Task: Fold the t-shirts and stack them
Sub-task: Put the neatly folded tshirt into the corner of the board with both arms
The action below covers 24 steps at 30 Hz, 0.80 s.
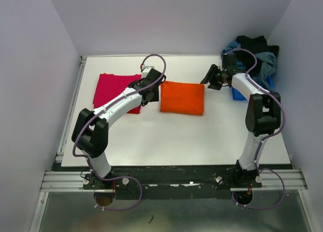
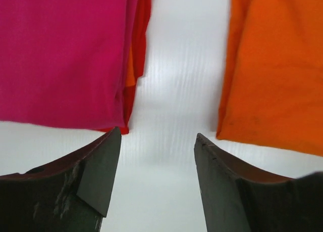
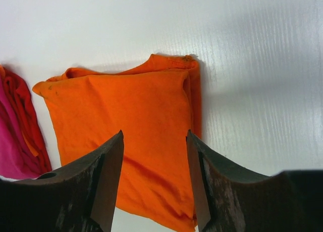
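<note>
White tabletop (image 1: 166,136) spreads below me, boxed in by pale lilac walls (image 1: 30,65).

On my left gripper (image 2: 157,136) the two dark fingers (image 2: 98,176) stand well apart and hold nothing. Only bare table shows between them. They hang over the strip that separates the two shirts. From the wrist view I cannot tell whether the tips touch the surface.

Just ahead and to the left of those fingers lies the magenta-pink cotton t-shirt (image 2: 60,55), folded to a flat rectangle. Red cloth edges peek out beneath its near right corner. Ahead and to the right lies the bright orange cotton t-shirt (image 2: 277,70), also folded. Neither shirt touches my left fingers.

My right gripper (image 3: 154,135) is likewise spread, with nothing clamped. The orange shirt fills the view between and beyond its fingers, and I see no pad pressing the cloth. From above, this gripper sits just off the shirt's far right corner.

The folded orange shirt has its long axis running left to right across the table, its edges tilted slightly. It lies near the table's middle, right of the magenta one, the two close but apart.

A heap of dark and blue clothes (image 1: 255,57) sits in the far right corner, beyond my right arm.
</note>
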Motion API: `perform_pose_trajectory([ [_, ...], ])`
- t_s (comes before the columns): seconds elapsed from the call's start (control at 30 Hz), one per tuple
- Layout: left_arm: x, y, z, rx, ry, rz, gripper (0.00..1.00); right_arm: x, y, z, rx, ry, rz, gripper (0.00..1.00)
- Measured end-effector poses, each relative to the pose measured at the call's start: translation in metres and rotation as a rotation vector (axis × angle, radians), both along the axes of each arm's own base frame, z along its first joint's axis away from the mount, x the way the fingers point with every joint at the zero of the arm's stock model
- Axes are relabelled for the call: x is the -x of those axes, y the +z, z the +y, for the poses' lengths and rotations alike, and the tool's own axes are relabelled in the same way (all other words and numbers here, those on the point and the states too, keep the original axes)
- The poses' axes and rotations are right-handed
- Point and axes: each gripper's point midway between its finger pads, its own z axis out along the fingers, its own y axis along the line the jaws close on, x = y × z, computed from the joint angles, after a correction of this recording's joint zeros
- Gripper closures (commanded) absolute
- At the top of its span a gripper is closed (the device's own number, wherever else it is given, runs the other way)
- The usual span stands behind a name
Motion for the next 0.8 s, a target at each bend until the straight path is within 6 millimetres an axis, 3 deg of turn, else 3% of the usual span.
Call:
perform_pose_trajectory([
  [0.1,-0.020,0.021,-0.013,0.104,-0.022,-0.064,0.25,-0.002,-0.008,-0.001,0.004,-0.003,0.014,0.41],
  [0.17,-0.036,0.024,-0.022,0.179,-0.039,-0.086,0.25,-0.005,-0.017,-0.002,0.011,-0.007,0.031,0.41],
  [0.33,-0.081,-0.006,-0.039,0.328,-0.062,-0.083,0.27,-0.004,-0.043,-0.007,0.037,-0.013,0.087,0.41],
  [0.47,-0.100,-0.035,-0.051,0.385,-0.082,-0.053,0.28,-0.004,-0.056,-0.009,0.054,-0.016,0.122,0.43],
  [0.6,-0.109,-0.051,-0.062,0.457,-0.100,-0.038,0.28,-0.013,-0.055,-0.011,0.068,-0.021,0.119,0.48],
  [0.8,-0.127,-0.058,-0.070,0.524,-0.107,-0.046,0.30,-0.026,-0.048,-0.010,0.072,-0.021,0.108,0.51],
])
